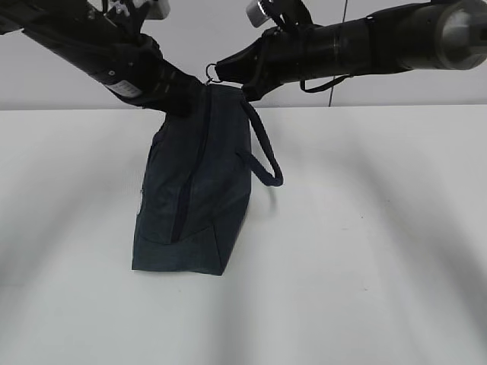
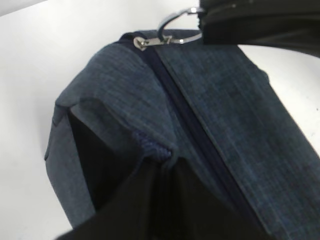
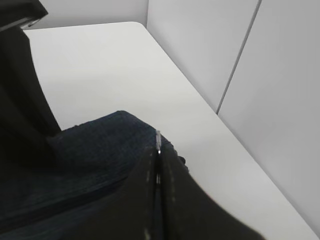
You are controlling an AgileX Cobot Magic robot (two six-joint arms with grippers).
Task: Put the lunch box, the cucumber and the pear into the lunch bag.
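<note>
Nearest the camera lay the white table (image 1: 365, 289), and on it stood the lunch bag (image 1: 194, 198), dark blue and boxy, leaning a little, with its long zipper (image 2: 200, 135) shut along the top; one looped handle (image 1: 262, 152) hung off its right side; the left gripper (image 1: 183, 103) pressed against the bag's top left edge, and in the left wrist view its dark fingers (image 2: 150, 200) were closed on a fold of the blue cloth; the right gripper (image 1: 224, 74) came in from the right and its fingers were pinched tight on the metal ring pull (image 2: 175, 27) at the top end of the zipper; grey wall panels (image 3: 240, 75) stood behind the table.
</note>
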